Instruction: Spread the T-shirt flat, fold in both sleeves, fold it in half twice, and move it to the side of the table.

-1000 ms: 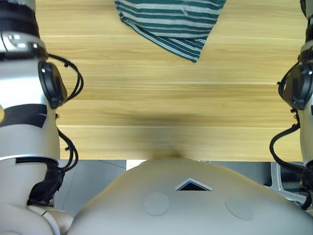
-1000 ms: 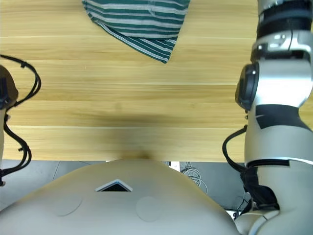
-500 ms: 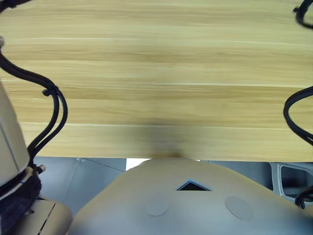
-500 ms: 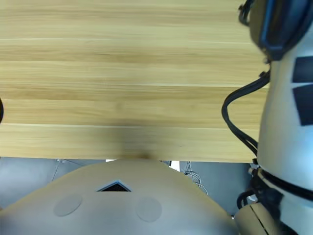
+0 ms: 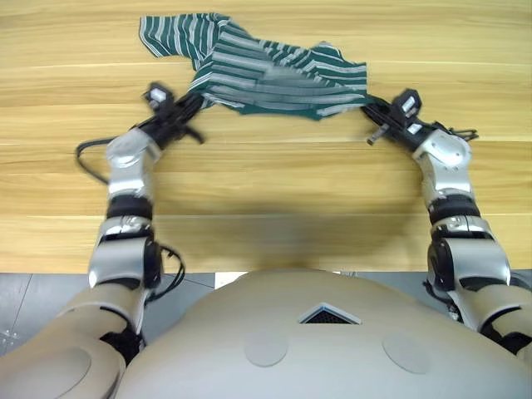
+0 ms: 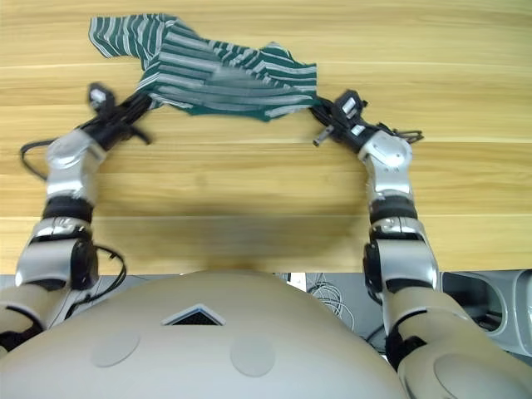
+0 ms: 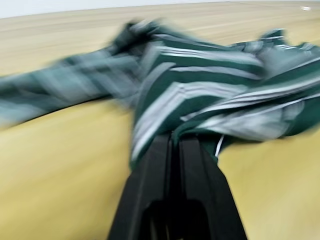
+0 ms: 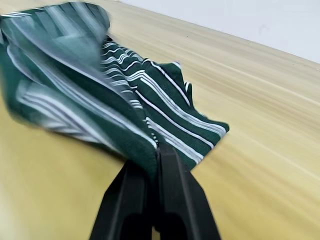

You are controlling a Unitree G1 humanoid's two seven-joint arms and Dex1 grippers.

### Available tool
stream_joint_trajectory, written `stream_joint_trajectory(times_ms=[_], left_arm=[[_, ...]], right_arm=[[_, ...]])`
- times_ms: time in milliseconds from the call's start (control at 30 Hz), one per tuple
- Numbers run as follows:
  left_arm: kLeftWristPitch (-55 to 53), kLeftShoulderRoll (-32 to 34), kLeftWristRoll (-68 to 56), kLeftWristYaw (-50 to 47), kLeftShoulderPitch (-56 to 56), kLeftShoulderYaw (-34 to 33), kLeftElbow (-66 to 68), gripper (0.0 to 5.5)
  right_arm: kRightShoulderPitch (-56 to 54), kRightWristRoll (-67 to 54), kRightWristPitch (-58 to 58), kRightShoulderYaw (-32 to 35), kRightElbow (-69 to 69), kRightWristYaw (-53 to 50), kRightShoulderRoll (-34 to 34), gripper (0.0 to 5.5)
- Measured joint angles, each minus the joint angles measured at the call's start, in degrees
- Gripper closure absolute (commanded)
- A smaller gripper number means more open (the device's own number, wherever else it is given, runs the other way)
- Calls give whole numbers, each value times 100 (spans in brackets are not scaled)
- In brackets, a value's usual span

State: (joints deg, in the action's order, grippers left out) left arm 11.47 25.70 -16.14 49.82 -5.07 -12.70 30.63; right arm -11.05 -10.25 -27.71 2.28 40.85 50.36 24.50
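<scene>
A green T-shirt with white stripes point(image 5: 266, 79) lies bunched across the far middle of the wooden table point(image 5: 266, 191), one sleeve trailing to the far left. My left gripper point(image 5: 199, 100) is shut on the shirt's near left edge point(image 7: 172, 132). My right gripper point(image 5: 366, 104) is shut on the near right edge point(image 8: 150, 145). The cloth is stretched between the two grippers, with folds and wrinkles over its middle. Both arms are extended forward from the table's near edge.
The wooden table spreads wide on every side of the shirt, with bare planks between the shirt and the near edge point(image 5: 249, 266). Grey floor point(image 5: 33, 291) lies beyond that edge.
The head camera has not shifted. Both arms have stretched forward from raised positions near the camera, and the shirt now lies lower and spread wider between the two shut grippers.
</scene>
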Motion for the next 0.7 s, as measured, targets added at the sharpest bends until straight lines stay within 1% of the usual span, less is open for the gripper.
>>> stream_joint_trajectory(times_ms=[67,133,167,233,267,300,367,400,467,500,567,633,700], left_arm=[[-282,208,-417,131,509,-287,-1009,550],[-531,232,-937,143,818,-392,-2219,550],[-598,234,-1119,158,917,-407,-2606,550],[-736,265,-1638,325,1441,-509,-3785,550],[-745,292,-1802,434,1685,-550,-4155,550],[-785,386,-2130,746,2298,-639,-4850,550],[-808,516,-2533,1347,3304,-808,-5761,550],[-809,571,-2723,1634,3754,-886,-6166,550],[-791,597,-3157,1864,4218,-1046,-6828,550],[-782,604,-3447,1854,4216,-1110,-7163,550],[-743,597,-4144,1613,3905,-1246,-7529,550],[-726,568,-4698,1176,3453,-1366,-7646,550],[-741,470,-4722,536,2776,-1321,-7525,550]], right_arm=[[251,-292,37,38,-578,264,111,547],[298,-709,180,70,-1371,491,201,547],[313,-864,245,115,-1638,569,246,547],[613,-1352,435,328,-2514,915,565,547],[808,-1507,485,433,-2799,1077,718,547],[1388,-1838,626,687,-3376,1471,1090,547],[2478,-2385,883,1214,-4299,2072,1563,547],[2960,-2739,1025,1520,-4826,2302,1717,547],[3431,-3513,1254,2029,-5773,2459,1803,547],[3356,-3959,1404,2203,-6250,2391,1823,547],[2932,-4567,1688,2282,-6685,2071,1811,547],[2353,-4609,1868,2262,-6646,1501,1727,547],[1633,-4466,2023,2123,-6386,976,1528,547]])
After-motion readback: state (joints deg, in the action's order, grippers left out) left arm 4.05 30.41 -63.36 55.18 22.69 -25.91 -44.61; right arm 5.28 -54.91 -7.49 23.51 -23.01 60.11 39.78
